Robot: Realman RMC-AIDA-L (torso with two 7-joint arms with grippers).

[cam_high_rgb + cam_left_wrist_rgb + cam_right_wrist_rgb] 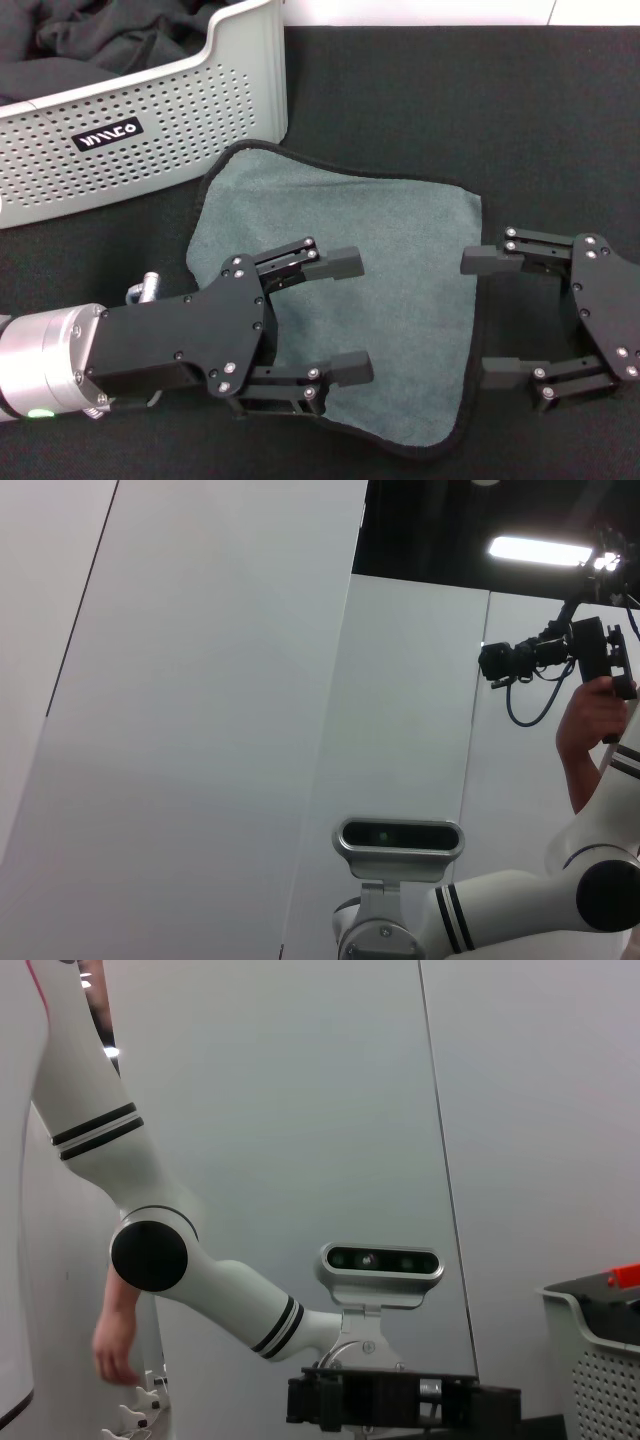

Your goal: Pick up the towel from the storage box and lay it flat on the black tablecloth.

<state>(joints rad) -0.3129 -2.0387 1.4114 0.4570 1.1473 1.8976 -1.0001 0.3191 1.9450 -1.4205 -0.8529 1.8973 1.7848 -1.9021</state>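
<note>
The towel [370, 300] is lying spread on the black tablecloth [480, 110], grey-green face up, with its black stitched border showing along the edges. It is positioned just in front of the storage box [150, 130], and its far corner is nearly touching the box wall. The light grey perforated box is standing at the far left of the worktop, and a dark grey-black cloth [90, 40] is bunched inside it.

The left gripper [340, 315] is being held above the near left part of the towel, with its 2 fingers [335, 262] spread apart and nothing between them. The right gripper [490, 315] is being held beside the towel's right edge, over the tablecloth, with its 2 fingers likewise released and empty. Both sets of fingers are pointing toward each other across the towel.

In the right wrist view, the left arm [200, 1270] and its wrist camera [380, 1260] are being shown against a white wall.
</note>
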